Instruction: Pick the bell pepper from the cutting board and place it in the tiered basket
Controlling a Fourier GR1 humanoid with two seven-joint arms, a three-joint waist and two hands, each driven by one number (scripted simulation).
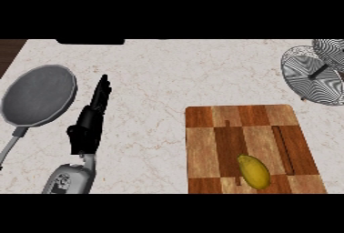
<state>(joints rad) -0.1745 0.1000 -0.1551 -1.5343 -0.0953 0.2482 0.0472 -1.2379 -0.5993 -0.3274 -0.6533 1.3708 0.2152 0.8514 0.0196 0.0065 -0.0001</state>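
Yellow bell pepper (254, 171) near cutting board (225, 136) front edge, left hand (87, 126) left of board, fingers straight, holding nothing, tiered basket (314, 75) past board's far-right corner

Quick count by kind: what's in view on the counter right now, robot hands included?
Pan: 1
Cutting board: 1
Bell pepper, yellow, on the board: 1
Tiered basket: 1
Left robot hand, open: 1
Black object, partly in view at the far edge: 1
Total: 6
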